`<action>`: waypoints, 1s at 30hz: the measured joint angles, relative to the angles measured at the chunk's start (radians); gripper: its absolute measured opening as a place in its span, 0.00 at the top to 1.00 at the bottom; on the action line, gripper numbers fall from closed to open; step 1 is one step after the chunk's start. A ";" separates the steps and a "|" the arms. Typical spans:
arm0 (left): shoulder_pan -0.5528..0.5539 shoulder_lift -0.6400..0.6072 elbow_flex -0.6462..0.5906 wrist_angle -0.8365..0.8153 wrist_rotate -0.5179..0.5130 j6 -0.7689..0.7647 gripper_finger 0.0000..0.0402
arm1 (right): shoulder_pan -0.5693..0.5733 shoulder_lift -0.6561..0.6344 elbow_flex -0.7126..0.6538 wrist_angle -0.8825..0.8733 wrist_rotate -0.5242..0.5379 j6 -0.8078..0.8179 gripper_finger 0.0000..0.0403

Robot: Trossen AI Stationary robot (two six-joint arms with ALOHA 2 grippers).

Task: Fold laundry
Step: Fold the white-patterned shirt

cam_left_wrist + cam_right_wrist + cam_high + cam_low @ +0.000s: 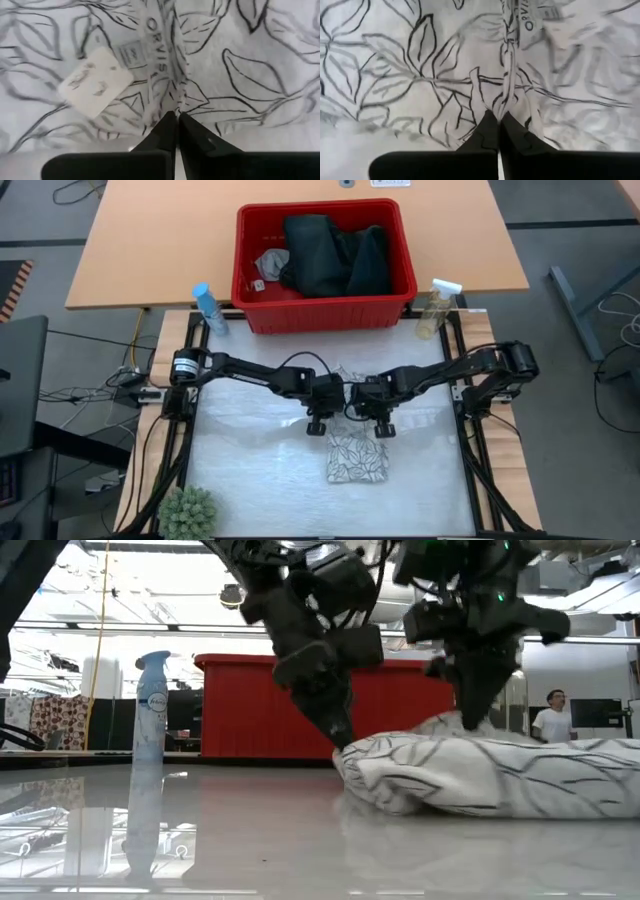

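Left end effector (176,116) is down on the leaf cloth (357,455), tips pressed together and pinching a ridge of fabric beside the woven label and a white tag (95,82). Right end effector (496,116) sits just beside it, tips likewise squeezed shut on a raised fold of the same cloth. From overhead, both arms meet over the cloth's far end, left end effector (318,423) and right end effector (383,426) close together. The cloth lies bunched and partly folded in the middle of the worktop (250,470). Beyond the cloth, past the worktop's far edge, the red basket (325,315) holds the dark jeans (335,258) and a small grey cloth (272,260). Spray bottles stand either side of the basket, blue (208,308) and clear (436,308); a plant (188,513) sits at the near left corner.
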 joint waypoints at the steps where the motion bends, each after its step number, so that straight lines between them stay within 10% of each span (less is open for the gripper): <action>1: 0.003 -0.003 0.022 -0.038 -0.014 0.010 1.00 | -0.002 0.000 0.026 -0.037 0.028 -0.017 0.95; 13: 0.130 -0.047 0.413 -0.393 -0.271 0.276 1.00 | -0.176 -0.196 0.257 -0.358 0.390 -0.143 0.95; 23: 0.278 -0.047 0.817 -0.299 -0.477 0.565 1.00 | -0.403 -0.378 0.397 -0.254 0.673 -0.263 0.95; 30: 0.255 -0.100 0.916 -0.307 -0.480 0.530 1.00 | -0.315 -0.387 0.580 -0.274 0.687 -0.173 0.95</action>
